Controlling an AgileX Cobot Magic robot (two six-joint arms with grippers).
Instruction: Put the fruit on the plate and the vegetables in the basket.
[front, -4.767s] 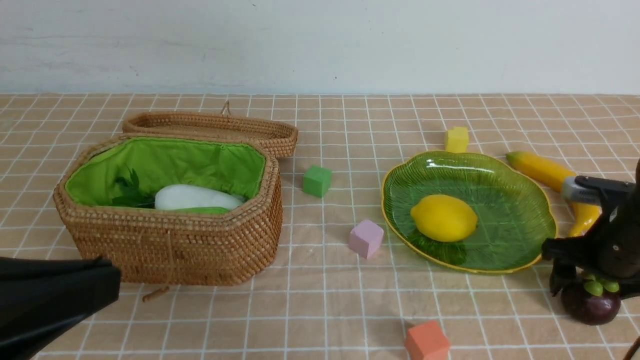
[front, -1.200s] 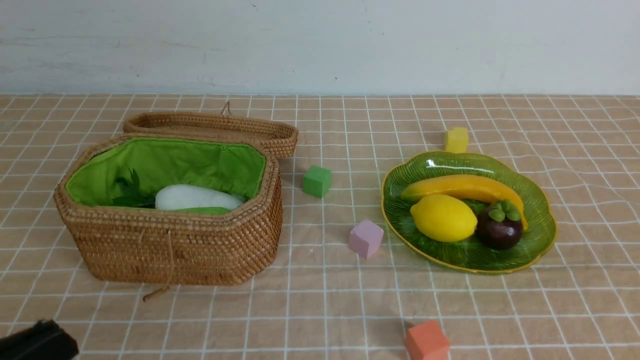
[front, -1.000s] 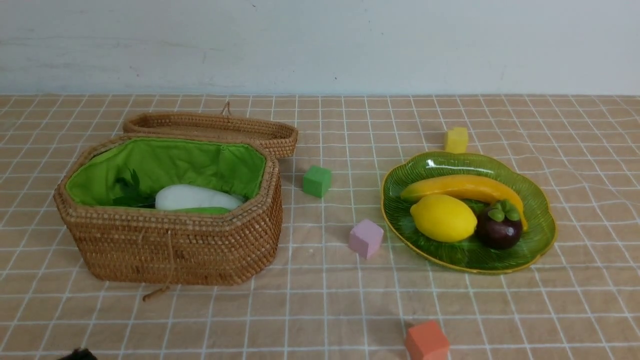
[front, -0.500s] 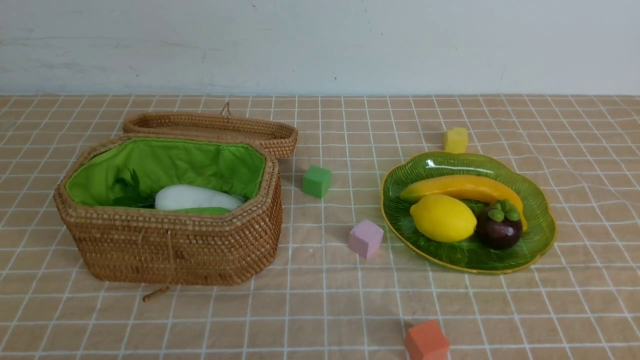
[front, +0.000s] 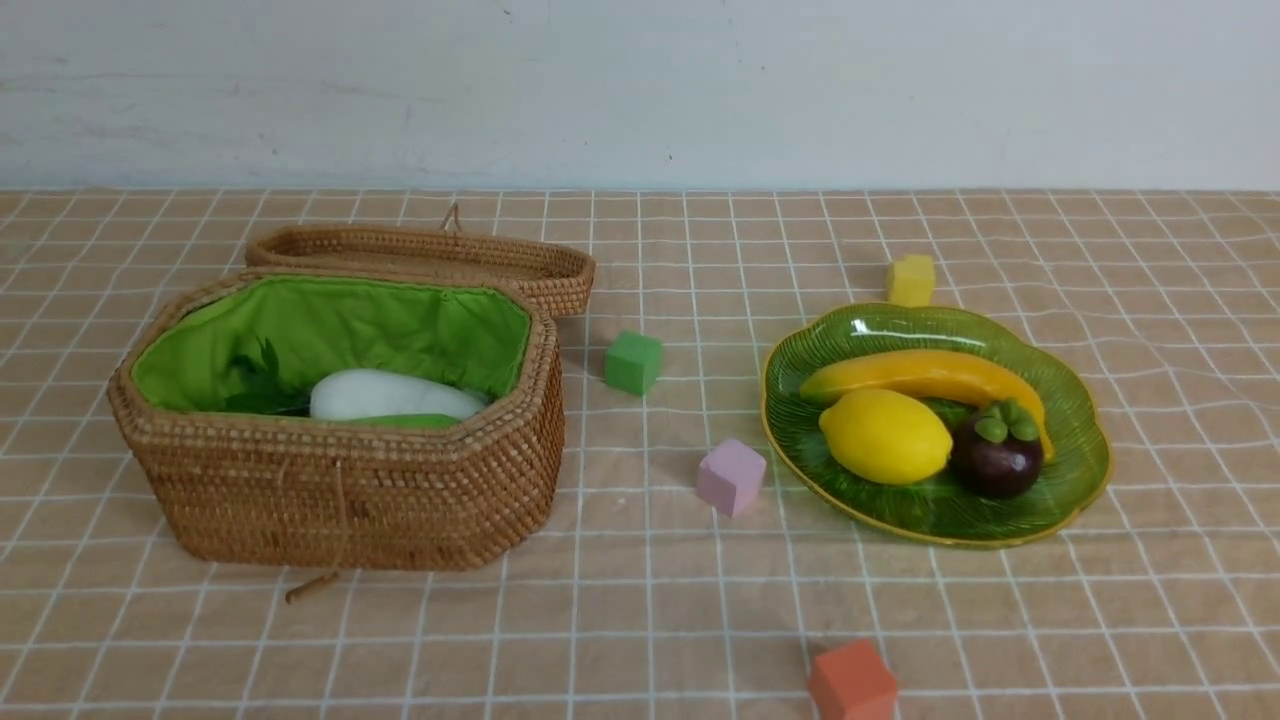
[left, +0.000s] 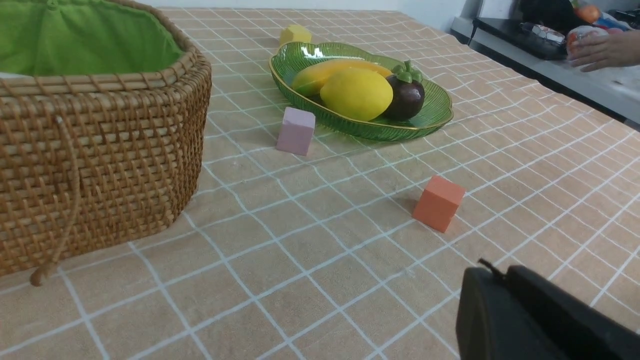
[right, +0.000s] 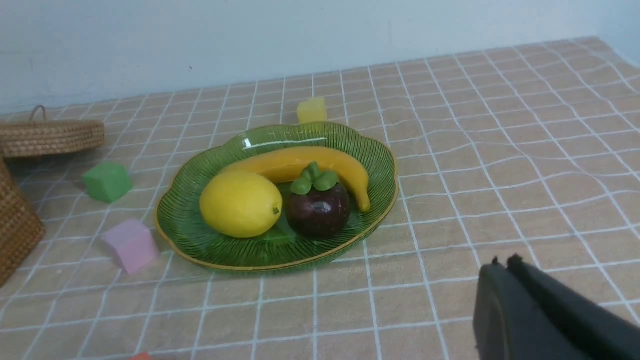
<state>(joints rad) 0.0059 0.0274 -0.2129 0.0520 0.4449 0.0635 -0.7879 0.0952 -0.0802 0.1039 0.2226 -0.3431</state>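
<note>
The green ribbed plate (front: 1075, 470) on the right holds a yellow lemon (front: 885, 436), a long banana (front: 925, 373) and a dark purple mangosteen (front: 996, 456). On the left, the wicker basket (front: 340, 490) with green lining holds a white radish (front: 390, 395) with dark leaves and a sliver of something light green. No other vegetables show. Neither arm shows in the front view. My left gripper (left: 492, 272) is shut and empty, above the cloth near the orange cube. My right gripper (right: 501, 264) is shut and empty, off the plate (right: 200, 240).
The basket's shallow woven lid (front: 430, 250) lies behind the basket. Foam cubes are scattered on the checked cloth: green (front: 633, 362), pink (front: 731, 477), yellow (front: 912, 279), orange (front: 852, 683). In the left wrist view a person's hand (left: 600, 50) rests on a side counter.
The banana and mangosteen now lie on the plate beside the lemon. Both arms have left the front view; the left gripper slid out at the lower left earlier.
</note>
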